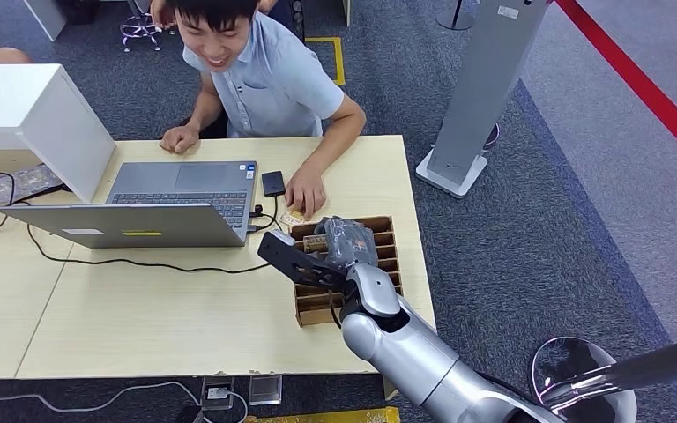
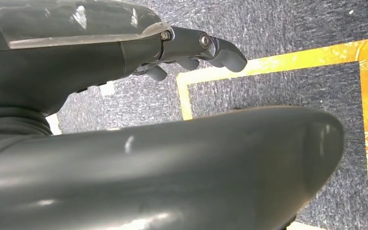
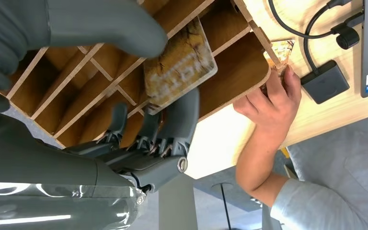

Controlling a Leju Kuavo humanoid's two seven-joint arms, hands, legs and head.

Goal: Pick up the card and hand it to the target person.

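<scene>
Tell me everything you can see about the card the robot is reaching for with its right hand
The card is a flat rectangle with rounded corners and a mottled brown and gold face carrying pale, blurred print. The right hand is open around it, the thick grey thumb and darker fingers apart. It is tilted, standing in a slot of the wooden compartment box, whose dividers show behind it. In the head view the hand mostly hides it.

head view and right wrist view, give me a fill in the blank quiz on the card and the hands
1. The right hand reaches around a card in the wooden ____.
2. The person's hand rests on the ____, touching another card.
3. The open laptop sits in front of the ____.

Missing words: divider box; table; person
</scene>
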